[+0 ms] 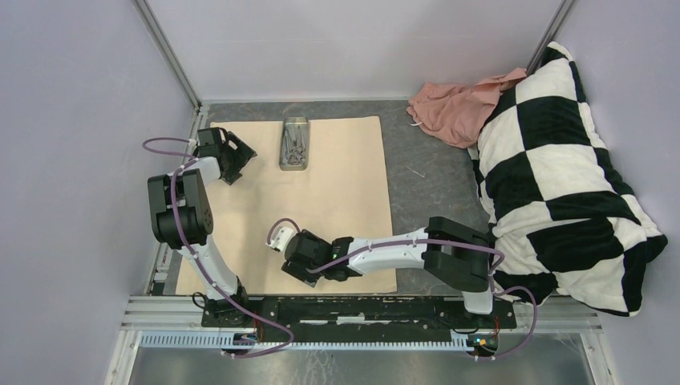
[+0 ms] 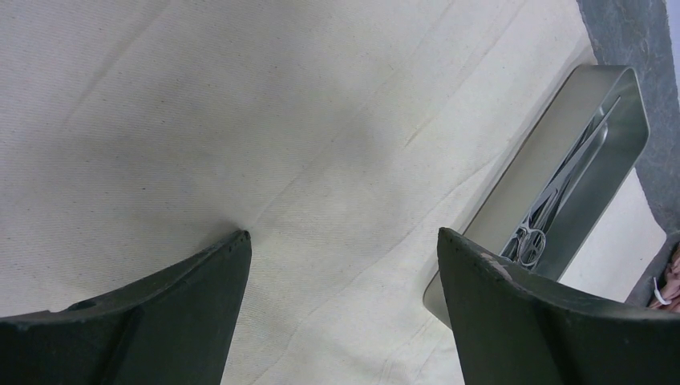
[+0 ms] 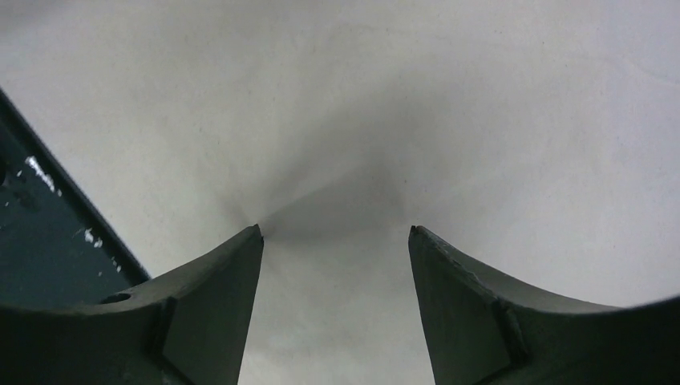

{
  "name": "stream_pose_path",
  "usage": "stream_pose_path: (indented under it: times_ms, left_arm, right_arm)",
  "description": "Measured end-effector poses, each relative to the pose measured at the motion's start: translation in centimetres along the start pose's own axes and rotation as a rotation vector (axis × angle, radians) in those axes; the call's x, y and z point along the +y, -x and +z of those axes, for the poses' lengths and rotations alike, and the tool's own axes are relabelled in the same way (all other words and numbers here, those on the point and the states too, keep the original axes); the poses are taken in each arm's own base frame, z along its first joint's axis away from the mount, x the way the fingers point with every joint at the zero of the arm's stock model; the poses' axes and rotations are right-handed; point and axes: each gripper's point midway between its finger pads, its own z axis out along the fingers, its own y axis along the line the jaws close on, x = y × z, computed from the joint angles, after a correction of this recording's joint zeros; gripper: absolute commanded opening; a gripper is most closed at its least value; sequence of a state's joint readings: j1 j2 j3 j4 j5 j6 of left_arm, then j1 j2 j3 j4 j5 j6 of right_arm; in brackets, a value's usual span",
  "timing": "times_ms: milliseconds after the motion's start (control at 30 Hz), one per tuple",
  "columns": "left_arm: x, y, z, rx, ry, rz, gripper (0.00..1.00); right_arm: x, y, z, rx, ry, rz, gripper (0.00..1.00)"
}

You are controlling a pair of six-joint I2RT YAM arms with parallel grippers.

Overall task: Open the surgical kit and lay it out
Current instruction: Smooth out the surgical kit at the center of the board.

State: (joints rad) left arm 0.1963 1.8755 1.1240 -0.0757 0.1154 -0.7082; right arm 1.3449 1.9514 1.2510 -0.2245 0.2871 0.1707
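Nearest, right tool (image 1: 287, 258): low over the near edge of the cloth wrap (image 1: 337, 184), just beyond the dark base rail (image 1: 361, 309). Wrist view: right tool (image 3: 335, 231) released, fingers spread wide, nothing between them. One fingertip (image 3: 255, 233) meets the fabric; faint creases radiate from it. Rail (image 3: 48, 241) shows at the left edge of that view.

Cloth wrap: beige, opened out flat on the grey tabletop (image 1: 425, 176), covering the left half of it. A few light fold lines, otherwise smooth.

Left tool (image 1: 240, 152): farther out, over the far left corner of the wrap. Wrist view: left tool (image 2: 343, 234) also released, fingers well apart, gripping nothing. Small pucker in the cloth (image 2: 281, 120) at one fingertip (image 2: 239, 237).

Steel tray (image 1: 295, 144): rectangular, sitting on the far edge of the wrap, just right of the left tool. Instruments (image 1: 295, 149) lie inside it in a loose bundle. Wrist view shows the tray (image 2: 633, 104) beside the other finger, slim silver instruments (image 2: 553, 192) within, ring handles toward the camera.

Far right: crumpled pink cloth (image 1: 457, 108) on the tabletop, touching a black-and-white checkered pillow (image 1: 561, 184) along the right side.
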Motion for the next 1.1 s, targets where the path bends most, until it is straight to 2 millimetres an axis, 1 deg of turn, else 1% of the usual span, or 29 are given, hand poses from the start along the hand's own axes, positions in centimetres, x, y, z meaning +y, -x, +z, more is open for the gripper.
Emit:
stream_pose_path:
  times_ms: [67, 167, 267, 333, 433, 467, 533, 600, 667, 833, 900, 1100]
  left_arm:
    - [0.0, 0.0, 0.0, 0.0, 0.0, 0.0, 0.94]
    - [0.0, 0.0, 0.0, 0.0, -0.001, 0.0, 0.94]
    - [0.0, 0.0, 0.0, 0.001, -0.003, 0.0, 0.94]
    - [0.0, 0.0, 0.0, 0.001, -0.003, -0.001, 0.94]
    - [0.0, 0.0, 0.0, 0.004, -0.008, -0.003, 0.94]
    - [-0.1, 0.0, 0.0, 0.006, -0.011, -0.005, 0.94]
    - [-0.1, 0.1, 0.0, 0.007, -0.012, -0.012, 0.95]
    - [-0.1, 0.1, 0.0, 0.006, -0.013, -0.023, 0.95]
    - [-0.1, 0.2, 0.0, 0.004, -0.011, -0.04, 0.95]
    - [-0.1, 0.3, 0.0, 0.002, -0.01, -0.063, 0.96]
    - [-0.1, 0.3, 0.0, 0.001, -0.009, -0.064, 0.96]
    - [0.1, 0.3, 0.1, 0.003, -0.006, -0.068, 0.96]
  right_arm:
    - [0.0, -0.2, -0.7, 0.002, 0.004, -0.002, 0.78]
    - [-0.6, 0.9, -1.7, -0.026, 0.0, 0.011, 0.82]
    - [-2.3, 2.3, -2.3, -0.06, -0.023, 0.045, 0.82]
    - [-3.9, 3.3, -2.2, -0.076, -0.045, 0.077, 0.81]
    - [-6.4, 5.1, -1.4, -0.091, -0.093, 0.122, 0.77]
    - [-7.2, 5.7, -1.0, -0.098, -0.112, 0.136, 0.74]
    - [-8.4, 6.3, -0.2, -0.1, -0.148, 0.151, 0.68]
    - [-8.8, 6.1, 0.4, -0.091, -0.163, 0.152, 0.63]
    - [-8.4, 5.4, 1.1, -0.068, -0.164, 0.143, 0.59]
    - [-7.3, 3.2, 2.6, -0.015, -0.152, 0.128, 0.57]
    - [-6.9, 1.6, 2.9, 0.015, -0.147, 0.124, 0.57]
    - [-5.6, 0.6, 2.2, -0.035, -0.129, 0.16, 0.57]
